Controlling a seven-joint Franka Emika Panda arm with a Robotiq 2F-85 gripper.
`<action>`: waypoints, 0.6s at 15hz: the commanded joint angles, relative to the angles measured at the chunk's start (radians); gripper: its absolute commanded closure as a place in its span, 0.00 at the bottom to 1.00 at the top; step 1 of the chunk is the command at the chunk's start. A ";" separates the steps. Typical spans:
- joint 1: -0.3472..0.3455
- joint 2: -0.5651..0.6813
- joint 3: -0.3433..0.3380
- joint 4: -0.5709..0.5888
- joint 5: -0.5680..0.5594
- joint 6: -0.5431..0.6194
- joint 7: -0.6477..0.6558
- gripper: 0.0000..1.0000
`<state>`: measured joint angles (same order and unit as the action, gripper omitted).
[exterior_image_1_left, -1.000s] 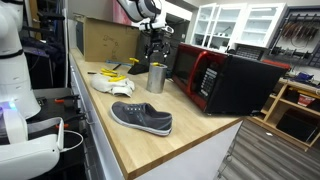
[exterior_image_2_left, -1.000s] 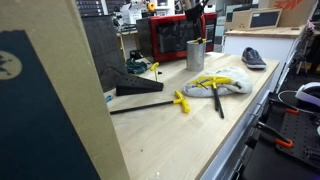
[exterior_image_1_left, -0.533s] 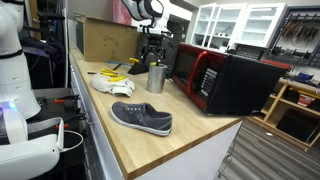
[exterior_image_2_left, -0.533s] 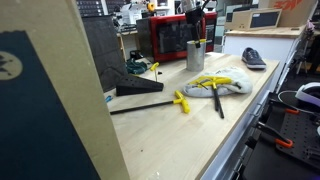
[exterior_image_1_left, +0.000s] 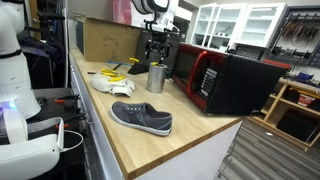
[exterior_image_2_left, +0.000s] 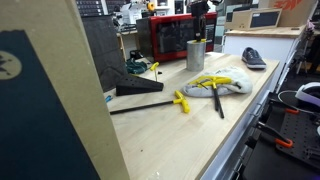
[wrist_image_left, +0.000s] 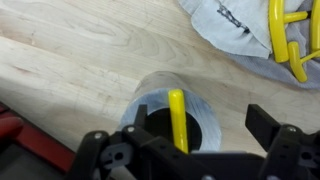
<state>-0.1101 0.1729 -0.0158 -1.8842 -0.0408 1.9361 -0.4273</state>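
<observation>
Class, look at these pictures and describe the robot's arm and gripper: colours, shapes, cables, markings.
The arm is white, built of rounded, tube-like segments, with a dark band near the wrist. The gripper is black. In the wrist view it has two blocky fingers on hinged links with round pivot holes. No cable or marking can be made out at this size.

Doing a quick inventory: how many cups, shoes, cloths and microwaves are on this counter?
Metal cup: 1
Grey shoe: 1
Crumpled cloth: 1
Microwave: 1
Total: 4
</observation>
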 joint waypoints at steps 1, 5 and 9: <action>-0.008 -0.030 -0.014 -0.012 0.039 -0.001 -0.026 0.00; -0.006 -0.014 -0.013 -0.011 0.068 0.013 -0.026 0.00; -0.005 0.007 -0.013 0.000 0.066 0.019 -0.022 0.08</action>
<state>-0.1169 0.1751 -0.0249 -1.8849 0.0086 1.9380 -0.4277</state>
